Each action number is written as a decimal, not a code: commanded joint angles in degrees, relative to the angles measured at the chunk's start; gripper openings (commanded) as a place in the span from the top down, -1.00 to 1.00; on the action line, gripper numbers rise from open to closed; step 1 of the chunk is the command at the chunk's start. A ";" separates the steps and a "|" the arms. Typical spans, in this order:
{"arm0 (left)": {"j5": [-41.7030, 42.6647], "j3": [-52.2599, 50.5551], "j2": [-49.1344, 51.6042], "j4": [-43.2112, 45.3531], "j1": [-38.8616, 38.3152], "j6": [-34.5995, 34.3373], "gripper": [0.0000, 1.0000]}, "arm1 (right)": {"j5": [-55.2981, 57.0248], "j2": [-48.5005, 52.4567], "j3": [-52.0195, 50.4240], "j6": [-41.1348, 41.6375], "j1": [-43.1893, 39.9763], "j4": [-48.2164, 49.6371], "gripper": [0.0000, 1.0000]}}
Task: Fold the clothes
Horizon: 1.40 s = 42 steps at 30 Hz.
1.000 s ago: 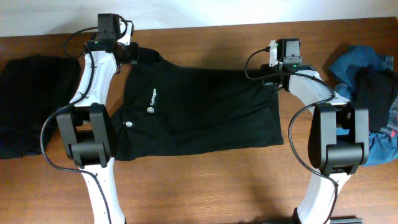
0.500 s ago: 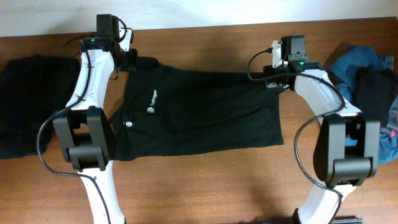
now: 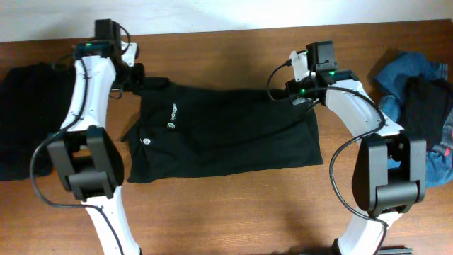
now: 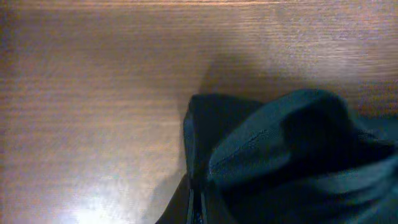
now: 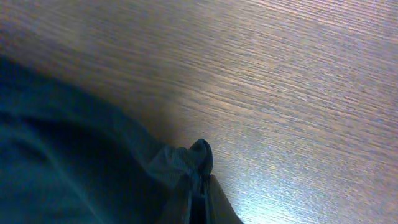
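Overhead, T-shirt: your black T-shirt (image 3: pixel 223 131) is in the middle of the table (image 3: pixel 233 209), its far edge held up by both tools, with its white logo (image 3: pixel 170 126) toward the left.
Overhead, left tool: the left tool (image 3: pixel 139 76) sits at the shirt's far-left corner, by the sleeve.
Overhead, right tool: the right tool (image 3: pixel 296 97) sits on the far edge, near the right end.
Overhead, other clothes: a dark pile (image 3: pixel 28 120) lies at the left table edge and a blue-and-dark heap (image 3: pixel 414 88) at the right, both well apart from the shirt.
Left wrist, grip: the jaws look pressed together on a bunched fold, and the cloth humps up just beyond them over bare wood.
Right wrist, grip: the fabric is drawn into a small peak at the pinch, so the jaws look closed on the shirt's edge.
Handling: treat it as light, limp and prone to sagging. It will likely drape and wrinkle between your two holds.
Where to hold: take it at corners or hems, both sides level, so that the fold lands straight.
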 commanded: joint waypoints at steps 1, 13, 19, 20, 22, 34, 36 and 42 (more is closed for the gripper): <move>6.95 1.14 -4.33 -1.66 0.70 -0.57 0.99 | -0.50 -1.40 0.74 -1.03 -0.17 -0.39 0.92; 7.80 1.09 -4.31 -11.13 0.66 -0.63 1.00 | 0.15 -1.40 0.76 0.09 -0.17 -5.70 0.92; 7.82 1.09 -4.31 -14.71 0.63 -0.92 0.99 | 0.15 -1.40 0.76 0.92 -0.17 -10.12 0.92; 7.82 1.09 -4.31 -15.15 0.63 -1.11 0.99 | 0.15 -1.40 0.74 0.92 -0.17 -10.78 0.92; 7.85 1.07 -4.31 -16.20 0.63 -1.75 0.99 | 0.15 -1.40 0.74 0.92 -0.17 -12.50 0.92; 7.23 0.26 -4.31 -21.92 0.63 -3.48 0.99 | 0.17 -1.40 0.74 0.94 -0.17 -18.10 0.92; 6.82 -0.72 -4.31 -21.97 0.63 -4.13 0.99 | 0.17 -1.40 0.74 1.40 -0.17 -18.73 0.92; 6.47 -5.51 -4.31 -21.88 0.63 -4.76 0.99 | 0.15 -1.40 0.72 2.45 -0.17 -20.68 0.92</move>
